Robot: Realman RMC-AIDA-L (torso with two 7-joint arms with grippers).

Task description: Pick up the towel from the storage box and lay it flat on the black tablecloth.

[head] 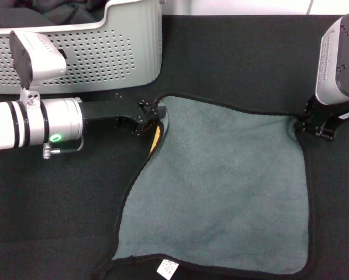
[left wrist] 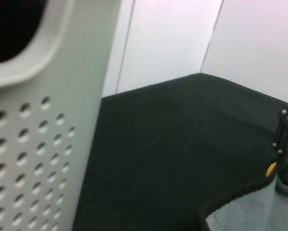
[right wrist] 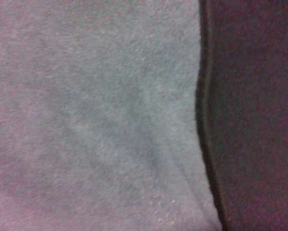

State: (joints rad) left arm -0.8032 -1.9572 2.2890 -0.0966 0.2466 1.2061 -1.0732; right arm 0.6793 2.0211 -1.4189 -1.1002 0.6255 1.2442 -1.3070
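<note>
The towel [head: 221,186] lies spread on the black tablecloth [head: 233,58], grey-green side up, with its white tag [head: 167,268] at the near edge. My left gripper [head: 153,119] is shut on the towel's far left corner, where a fold shows the yellow underside [head: 156,139]. At the far right corner my right gripper [head: 303,123] is opening to let go of the towel low over the cloth. The storage box [head: 104,46] stands at the far left behind my left arm. The right wrist view shows the towel [right wrist: 96,110] close up, its black edging against the tablecloth [right wrist: 259,96].
The box wall [left wrist: 43,159] fills one side of the left wrist view, close to my left wrist. A dark cloth [head: 23,14] lies inside the box. White wall panels [left wrist: 182,38] rise beyond the table's far edge.
</note>
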